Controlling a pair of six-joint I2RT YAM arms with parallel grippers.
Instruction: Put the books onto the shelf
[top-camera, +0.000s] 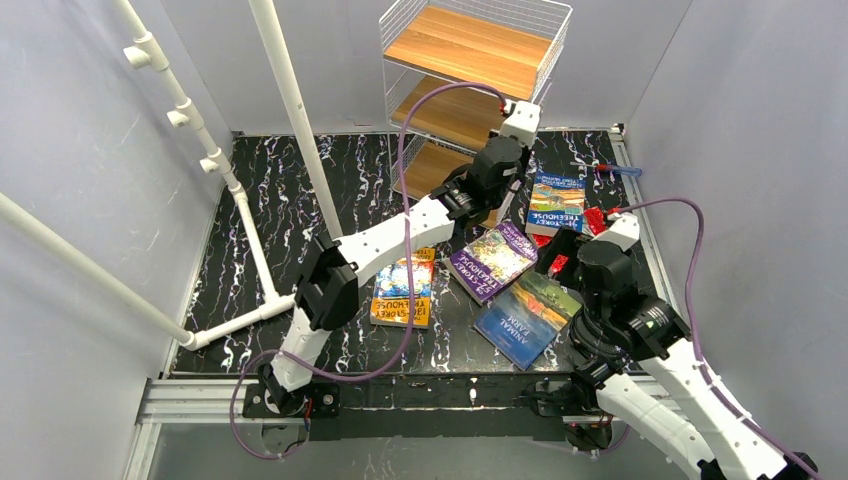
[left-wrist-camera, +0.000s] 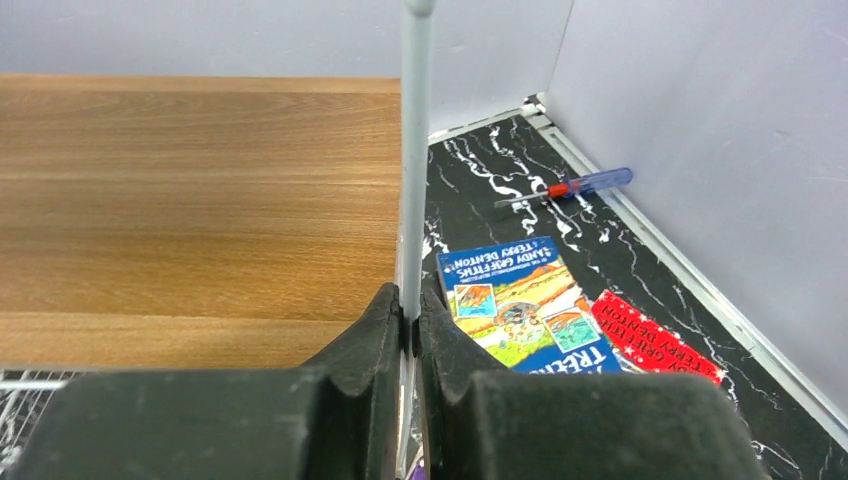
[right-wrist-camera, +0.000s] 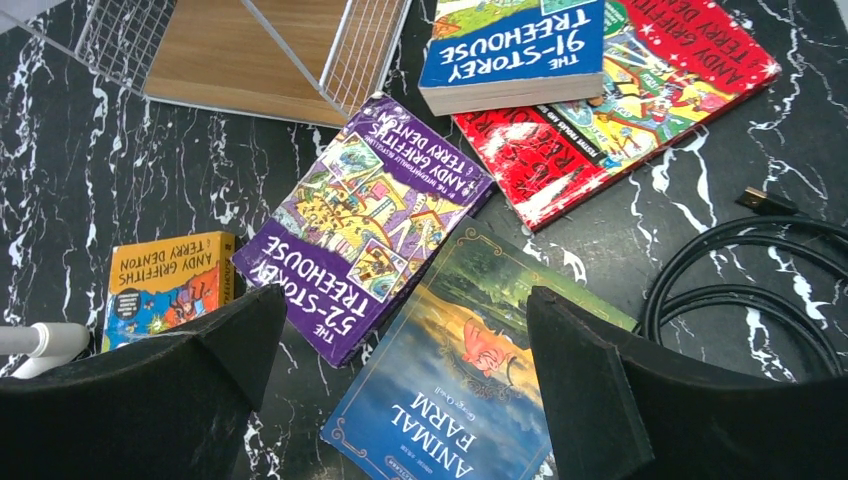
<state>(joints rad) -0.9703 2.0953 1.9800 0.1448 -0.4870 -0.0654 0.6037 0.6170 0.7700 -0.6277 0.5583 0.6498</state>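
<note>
The shelf (top-camera: 470, 45) stands at the back, white wire mesh with wooden boards (left-wrist-camera: 200, 200). My left gripper (left-wrist-camera: 413, 322) is shut on the shelf's thin upright corner post (left-wrist-camera: 415, 150). Several books lie flat on the black marbled table: an orange one (top-camera: 403, 290), the purple "52-Storey Treehouse" (right-wrist-camera: 365, 220), the blue "Animal Farm" (right-wrist-camera: 460, 400), the blue "91-Storey Treehouse" (right-wrist-camera: 515, 50) and, partly under it, a red one (right-wrist-camera: 620, 100). My right gripper (right-wrist-camera: 405, 300) hangs open above "Animal Farm" and the purple book's corner, holding nothing.
A frame of white poles (top-camera: 290, 100) fills the left side of the table. A screwdriver (left-wrist-camera: 570, 187) lies near the back right wall. A black cable (right-wrist-camera: 740, 280) coils to the right of the books. Grey walls close in both sides.
</note>
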